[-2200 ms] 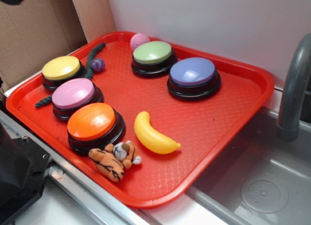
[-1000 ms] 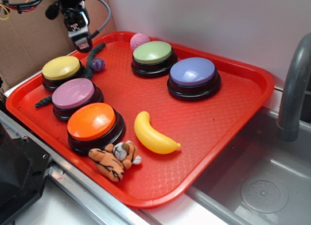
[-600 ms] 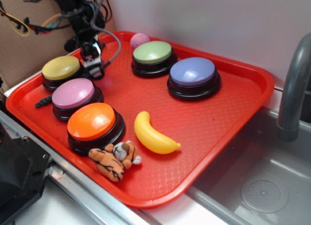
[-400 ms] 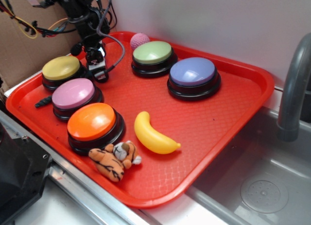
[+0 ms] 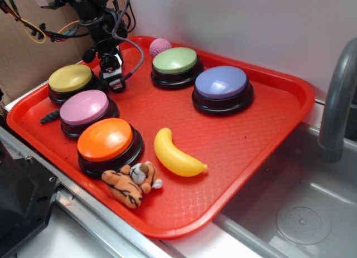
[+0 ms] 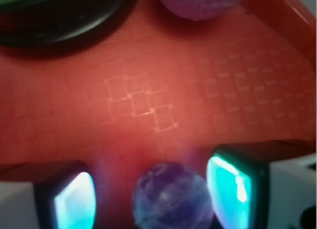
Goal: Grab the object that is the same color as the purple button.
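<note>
We see the pincer [image 5: 115, 82] down at the tray [image 5: 262, 130] floor in the upper left of the exterior frame, btwn the yellow button [image 5: 70, 78] and the green button [image 5: 175, 61]. In the wrist view its two fingers [image 6: 74, 199] stand apart at the bottom corners of the frame, w/ the small purple ball [image 6: 171, 197] sitting btwn them at bottom centre. The right-hand pad looks just beside or touching the ball; a gap shows on the left side, so we read the pincer as open around the ball, not clamped. In the exterior view the ball itself is hidden behind the pincer.

The purple button [image 5: 221, 82] sits in the upper middle of the exterior frame, well apart from the pincer, right of the green one. The pink knitted ball [image 5: 160, 46] lies at the tray's far rim; in the wrist view it's at top centre. Pink button [image 5: 84, 107] and orange button [image 5: 105, 139] sit at left, w/ the banana [image 5: 174, 154] and the toy tiger [image 5: 133, 183] lower down. A bit of dark rope [image 5: 49, 117] pokes out left of the pink button.
</note>
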You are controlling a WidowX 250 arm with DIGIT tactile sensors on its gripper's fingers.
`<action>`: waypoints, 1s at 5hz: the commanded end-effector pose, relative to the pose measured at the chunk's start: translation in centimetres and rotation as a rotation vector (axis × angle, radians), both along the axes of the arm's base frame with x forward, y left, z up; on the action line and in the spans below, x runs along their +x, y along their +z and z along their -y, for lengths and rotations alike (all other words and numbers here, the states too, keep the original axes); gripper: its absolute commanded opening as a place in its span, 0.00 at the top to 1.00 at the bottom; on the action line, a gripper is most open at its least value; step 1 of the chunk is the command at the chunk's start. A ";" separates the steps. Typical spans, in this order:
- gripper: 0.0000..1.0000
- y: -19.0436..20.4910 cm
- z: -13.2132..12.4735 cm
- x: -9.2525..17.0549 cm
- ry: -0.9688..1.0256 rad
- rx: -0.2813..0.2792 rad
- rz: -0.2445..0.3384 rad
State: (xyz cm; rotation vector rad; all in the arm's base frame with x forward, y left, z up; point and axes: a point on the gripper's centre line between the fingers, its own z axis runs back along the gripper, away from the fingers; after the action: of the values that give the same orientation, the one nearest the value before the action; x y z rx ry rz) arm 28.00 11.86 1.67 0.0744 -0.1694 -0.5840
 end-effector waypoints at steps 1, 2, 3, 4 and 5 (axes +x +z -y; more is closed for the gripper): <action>1.00 0.2 -0.1 -0.1 0.038 -0.002 0.002; 1.00 0.0 0.3 0.6 0.071 0.015 -0.049; 1.00 0.5 0.6 0.6 0.098 -0.017 -0.067; 1.00 4.1 1.6 0.2 0.218 -0.074 -0.125; 1.00 9.1 3.7 -0.3 0.344 -0.078 -0.104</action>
State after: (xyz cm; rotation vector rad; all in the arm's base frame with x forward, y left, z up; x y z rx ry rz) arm 26.36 8.29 8.70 -0.0373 -0.0110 -0.2167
